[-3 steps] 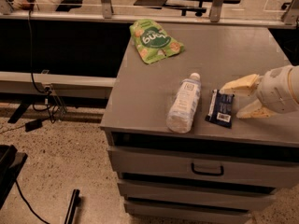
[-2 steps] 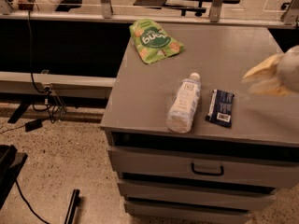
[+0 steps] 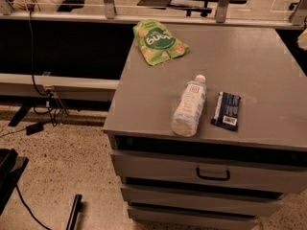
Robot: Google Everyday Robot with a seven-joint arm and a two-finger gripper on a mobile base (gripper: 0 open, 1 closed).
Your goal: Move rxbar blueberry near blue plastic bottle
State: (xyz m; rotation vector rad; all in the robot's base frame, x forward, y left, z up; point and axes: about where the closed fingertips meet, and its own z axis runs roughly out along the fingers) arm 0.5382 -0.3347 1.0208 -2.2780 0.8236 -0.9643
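Since a second ago, the cream-coloured gripper (image 3: 303,39) has drawn back from the bar, and we now see only a sliver of it at the far right edge, above the back of the top. We cannot tell whether it is wide or narrow. It holds nothing that we can see.

The flat grey cabinet top (image 3: 249,66) is matt and smooth, over dark-handled grey drawers (image 3: 213,175), on a speckled stone floor (image 3: 62,176). Black cables (image 3: 33,56) hang at the left.

The rxbar blueberry (image 3: 226,110), a small flat dark navy wrapper with a white label patch, lies just right of the blue plastic bottle (image 3: 189,107), with a narrow gap between them. The clear, pale bottle lies on its side, its white cap towards the back and its base close to the front edge. A glossy green snack pouch (image 3: 158,41) lies flat near the back left, well apart from both. Bare top stretches right of the bar and behind it.
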